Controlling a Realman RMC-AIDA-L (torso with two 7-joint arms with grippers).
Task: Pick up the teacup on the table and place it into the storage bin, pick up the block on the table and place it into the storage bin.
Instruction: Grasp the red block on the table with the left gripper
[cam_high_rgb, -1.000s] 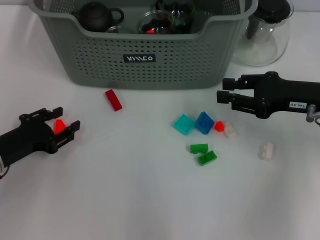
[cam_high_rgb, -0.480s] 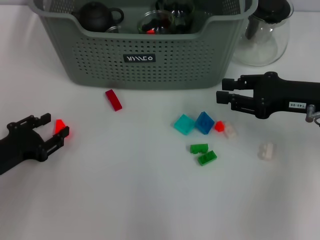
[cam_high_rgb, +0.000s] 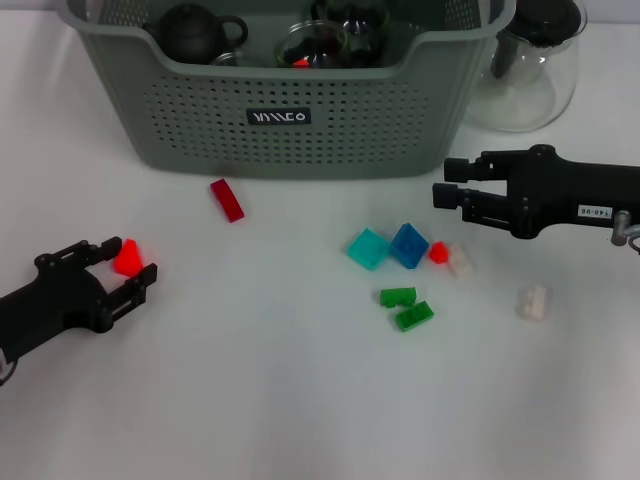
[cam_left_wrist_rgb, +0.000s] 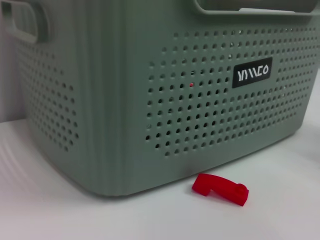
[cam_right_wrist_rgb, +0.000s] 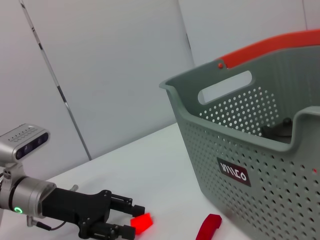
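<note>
Here, left hand (cam_high_rgb: 108, 275) sitting low over white counter (cam_high_rgb: 270, 400), fingers spread, small red block (cam_high_rgb: 127, 258) lying between fingertips, not clamped. Storage bin (cam_high_rgb: 300, 120) standing well beyond hand, teapot (cam_high_rgb: 195, 32) and glass cups inside. Dark red brick (cam_high_rgb: 227, 199) lying between hand and bin. Right hand (cam_high_rgb: 440, 192) hovering near bin's right corner, fingers pressed together, holding nothing.

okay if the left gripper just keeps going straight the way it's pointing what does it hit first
Probably the bright red block, which sits right between the open fingers of the left gripper. Beyond that, the line seems to lead toward the dark red block and then the storage bin, though depth is hard to judge.
</note>
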